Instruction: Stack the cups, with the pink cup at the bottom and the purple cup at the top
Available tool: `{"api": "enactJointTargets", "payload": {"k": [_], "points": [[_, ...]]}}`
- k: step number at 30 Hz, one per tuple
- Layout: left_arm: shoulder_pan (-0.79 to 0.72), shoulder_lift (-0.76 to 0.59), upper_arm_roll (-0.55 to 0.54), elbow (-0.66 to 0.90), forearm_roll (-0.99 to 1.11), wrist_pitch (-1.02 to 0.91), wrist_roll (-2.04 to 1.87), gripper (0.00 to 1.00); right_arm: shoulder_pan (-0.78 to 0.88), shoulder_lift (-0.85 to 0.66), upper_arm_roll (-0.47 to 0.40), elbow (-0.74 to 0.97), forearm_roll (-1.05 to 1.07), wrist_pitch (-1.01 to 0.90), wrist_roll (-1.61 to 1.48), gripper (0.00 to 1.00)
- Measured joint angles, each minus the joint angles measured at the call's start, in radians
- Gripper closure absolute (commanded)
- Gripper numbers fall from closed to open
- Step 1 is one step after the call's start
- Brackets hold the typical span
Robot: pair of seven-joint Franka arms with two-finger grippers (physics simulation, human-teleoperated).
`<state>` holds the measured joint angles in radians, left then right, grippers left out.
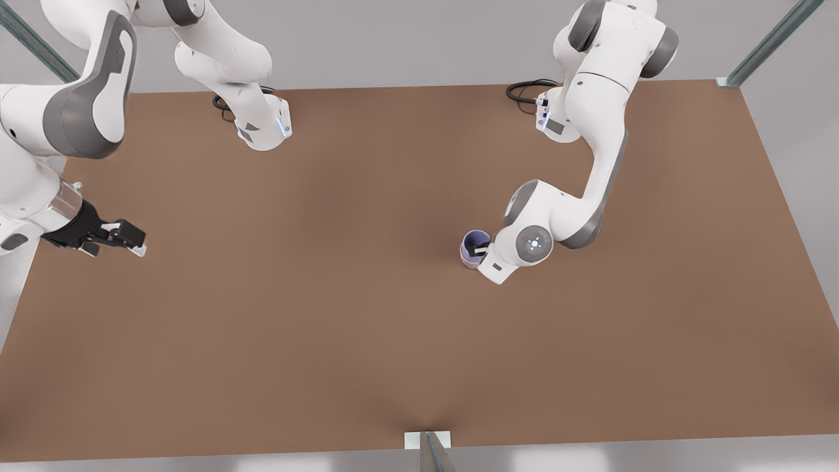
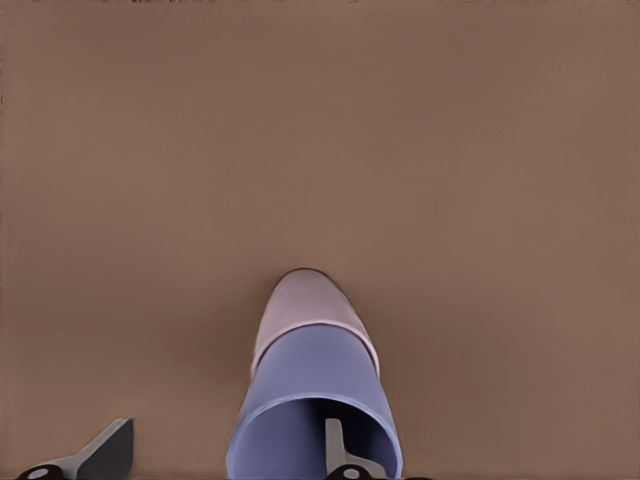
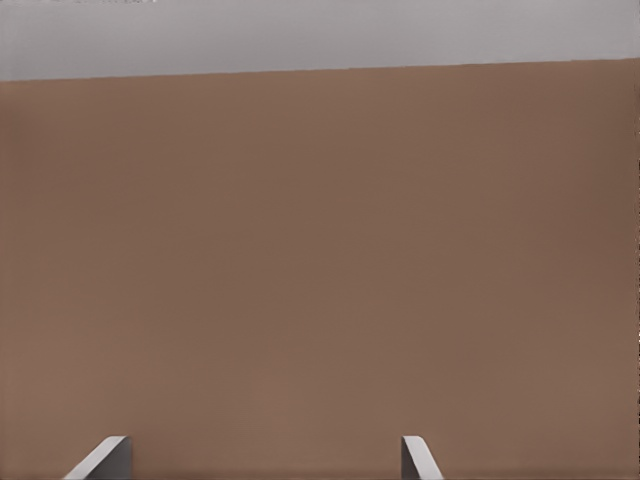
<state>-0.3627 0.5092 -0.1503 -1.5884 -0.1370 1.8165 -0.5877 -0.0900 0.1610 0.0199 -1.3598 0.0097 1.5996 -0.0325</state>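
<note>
One finger (image 2: 336, 447) inside purple cup (image 2: 315, 385), pink cup (image 2: 308, 300) half-hidden

— Any words, labels or numbers you can read anywhere?

— None. The cups are plain, the brown worktop (image 1: 367, 314) carries no print, and the white arms show no legible brand or number.

— What about that round mark on the arm's joint (image 1: 534, 243) beside the cups?

— It is a small ring of light dots, not letters or digits. Nothing there reads as text.
</note>
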Motion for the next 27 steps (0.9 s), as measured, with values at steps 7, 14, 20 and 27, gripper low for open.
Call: {"api": "enactJointTargets", "payload": {"k": [7,14,20,27], "points": [[0.001,-0.001,0.003,0.0,0.002,-0.005,-0.003,0.06,-0.007,0.004,-0.004,0.0,-0.005,0.001,-0.001,0.0],[0.0,-0.012,0.007,0.074,0.011,-0.058,-0.008,0.06,-0.006,0.006,-0.003,0.0,-0.008,0.005,-0.003,0.0],[-0.002,-0.02,0.118,0.295,0.032,-0.214,0.002,0.0,-0.006,0.007,-0.003,0.0,-0.005,0.006,-0.005,0.0],[0.221,-0.285,0.104,0.327,0.209,-0.359,0.169,0.0,-0.007,0.009,-0.003,0.0,-0.004,0.007,-0.006,0.0]]}}
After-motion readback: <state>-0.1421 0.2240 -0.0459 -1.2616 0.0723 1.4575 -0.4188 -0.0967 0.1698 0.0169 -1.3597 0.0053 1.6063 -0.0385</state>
